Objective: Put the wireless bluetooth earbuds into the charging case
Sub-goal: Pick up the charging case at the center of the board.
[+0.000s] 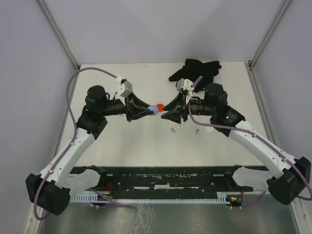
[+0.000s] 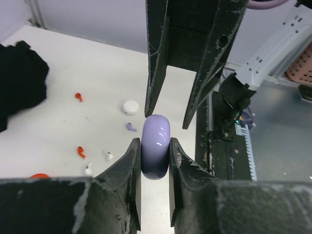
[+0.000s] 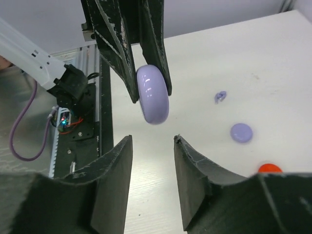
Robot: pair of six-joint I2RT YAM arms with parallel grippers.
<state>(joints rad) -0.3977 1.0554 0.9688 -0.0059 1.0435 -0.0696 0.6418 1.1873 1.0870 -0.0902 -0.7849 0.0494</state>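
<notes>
The left tool point(image 2: 154, 148) pinches a lavender charging case point(image 3: 153, 95) on edge above the counter point(image 2: 97, 73). The right tool point(image 3: 152, 142) gapes empty just before it. The earbuds point(image 2: 131, 127) lie loose on the counter. A nudge from the right tool could twist the glossy case free. Its lid seam does not show.

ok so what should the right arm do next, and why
Probably ease the right gripper forward and close on the free half of the lavender case: the left gripper clamps its other half, and the right jaws stand open just short of it.
</notes>
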